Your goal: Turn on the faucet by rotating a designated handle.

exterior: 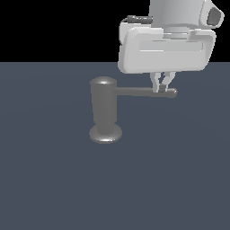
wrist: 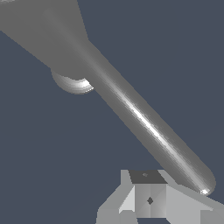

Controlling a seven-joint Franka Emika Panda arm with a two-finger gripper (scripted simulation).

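The grey faucet (exterior: 104, 108) stands upright on its round disc base (exterior: 105, 134). Its handle (exterior: 143, 91), a thin grey rod, sticks out sideways toward the exterior view's right. My gripper (exterior: 162, 88) hangs down from above near the rod's rounded tip, with its fingers pressed together. In the wrist view the handle (wrist: 144, 118) runs diagonally from the faucet body (wrist: 43, 30). There the shut gripper (wrist: 148, 199) sits beside the rod near its tip, not around it. I cannot tell whether it touches the rod.
The faucet stands on a flat dark blue-grey floor (exterior: 54, 179). The white hand body (exterior: 166, 47) hangs above the handle's outer end. Nothing else shows.
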